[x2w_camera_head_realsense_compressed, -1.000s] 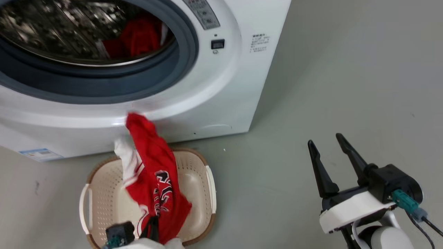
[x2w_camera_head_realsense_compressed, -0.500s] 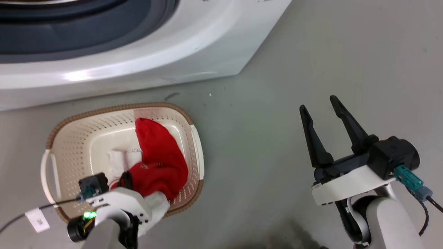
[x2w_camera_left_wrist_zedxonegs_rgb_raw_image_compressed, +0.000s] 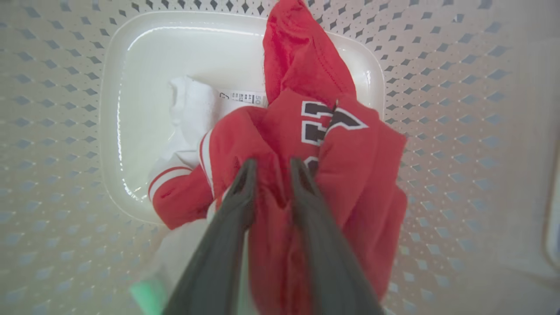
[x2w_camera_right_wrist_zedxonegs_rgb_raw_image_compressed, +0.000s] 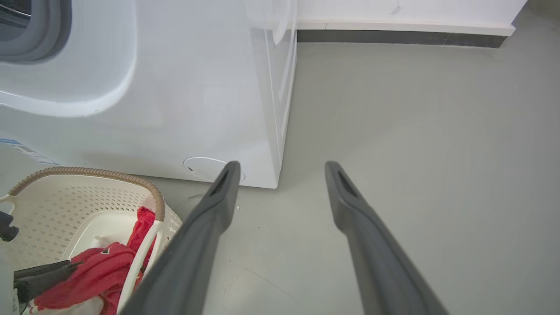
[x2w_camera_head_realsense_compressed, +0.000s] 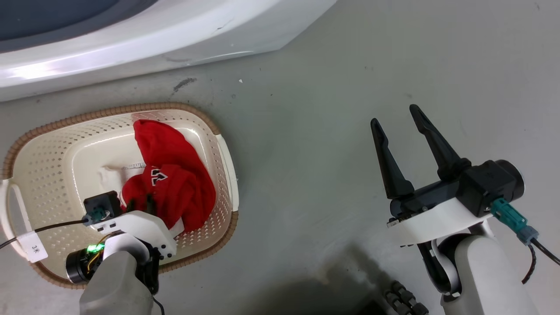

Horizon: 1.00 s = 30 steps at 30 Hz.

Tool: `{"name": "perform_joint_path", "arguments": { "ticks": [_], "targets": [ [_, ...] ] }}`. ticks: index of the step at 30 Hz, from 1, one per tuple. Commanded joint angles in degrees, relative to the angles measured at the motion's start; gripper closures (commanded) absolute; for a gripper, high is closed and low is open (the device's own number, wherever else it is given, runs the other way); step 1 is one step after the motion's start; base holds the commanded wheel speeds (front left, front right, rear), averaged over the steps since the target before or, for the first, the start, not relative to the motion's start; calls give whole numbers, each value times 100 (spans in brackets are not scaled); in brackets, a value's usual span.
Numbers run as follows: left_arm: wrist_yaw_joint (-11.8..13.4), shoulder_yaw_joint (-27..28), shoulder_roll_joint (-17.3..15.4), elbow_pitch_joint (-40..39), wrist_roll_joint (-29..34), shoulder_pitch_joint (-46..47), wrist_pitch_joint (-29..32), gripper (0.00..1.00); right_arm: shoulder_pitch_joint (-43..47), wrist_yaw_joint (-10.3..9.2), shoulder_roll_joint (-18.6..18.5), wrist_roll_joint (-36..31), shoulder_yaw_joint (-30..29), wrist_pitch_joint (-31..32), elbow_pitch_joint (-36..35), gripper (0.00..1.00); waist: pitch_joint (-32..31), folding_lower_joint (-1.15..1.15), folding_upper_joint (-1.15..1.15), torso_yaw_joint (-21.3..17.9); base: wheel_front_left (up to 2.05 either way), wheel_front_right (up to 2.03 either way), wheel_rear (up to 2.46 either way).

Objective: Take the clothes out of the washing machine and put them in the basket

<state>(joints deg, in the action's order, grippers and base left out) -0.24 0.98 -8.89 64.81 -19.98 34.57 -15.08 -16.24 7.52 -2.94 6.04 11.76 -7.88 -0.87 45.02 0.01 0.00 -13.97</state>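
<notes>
Now the left tool loosens its hold on the jersey inside the basket; rising without letting go would drag it out. At 3 o'clock, the right tool gapes wide.

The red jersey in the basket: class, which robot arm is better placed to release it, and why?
Left. The left gripper is inside the basket, already opening on a fold of the red jersey, so it likely only needs to open further. The right gripper is open over the floor, apart from the basket.

Bright red jersey with white stripes and dark, white-outlined lettering; cream perforated basket, brown woven-look rim; white washing machine; grey floor.
</notes>
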Motion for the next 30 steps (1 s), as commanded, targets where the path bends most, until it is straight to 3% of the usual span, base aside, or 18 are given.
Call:
{"name": "perform_joint_path", "arguments": {
  "ticks": [1,14,21,30],
  "targets": [
    [33,29,-14,6,9,1,-13,0,-52,-6,12,-16,-2,-40,39,0,-102,-1,0,42,0,0,0],
    [-161,116,357,-746,276,-1049,-14,0,393,-6,10,-192,-195,-12,381,0,-1865,-1,0,480,0,0,0],
    [-198,263,525,-1648,444,-1707,-14,0,821,-6,10,-318,-396,213,287,0,-2698,-1,0,720,0,0,0],
    [-196,353,593,-3216,724,-2195,-14,0,1303,-6,11,-309,-578,471,36,0,-3309,-1,0,977,0,0,0]
  ]
}}
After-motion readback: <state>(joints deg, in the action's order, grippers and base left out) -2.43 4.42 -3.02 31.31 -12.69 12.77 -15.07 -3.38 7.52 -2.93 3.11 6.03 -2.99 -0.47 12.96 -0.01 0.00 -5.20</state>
